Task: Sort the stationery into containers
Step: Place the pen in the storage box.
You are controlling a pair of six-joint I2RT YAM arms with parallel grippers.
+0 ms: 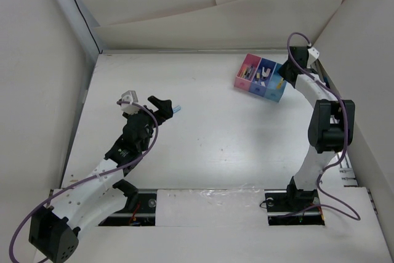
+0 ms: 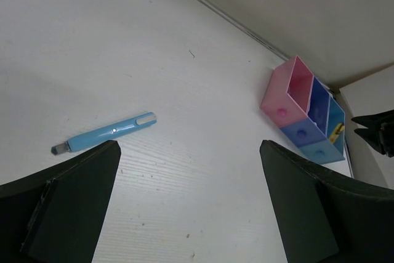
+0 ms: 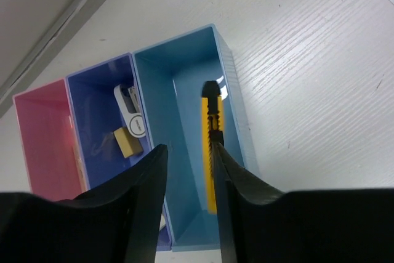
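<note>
The containers are a three-compartment tray (image 1: 261,76) of pink, dark blue and cyan, at the far right of the table. My right gripper (image 1: 284,77) hangs over its cyan end. In the right wrist view the gripper (image 3: 189,150) is open a little, with its jaws above the cyan compartment (image 3: 178,90). A yellow cutter-like piece (image 3: 210,177) lies in that compartment along its right wall, next to my right finger. A light blue pen (image 1: 177,108) lies on the table just past my open, empty left gripper (image 1: 159,110). In the left wrist view the pen (image 2: 104,133) lies up and left of the gripper (image 2: 191,201).
The dark blue compartment (image 3: 92,109) holds a white item (image 3: 130,110) and a small tan block (image 3: 125,141). The pink compartment (image 3: 43,140) is at the left. White walls close in the table at the back and sides. The tray also shows in the left wrist view (image 2: 305,112).
</note>
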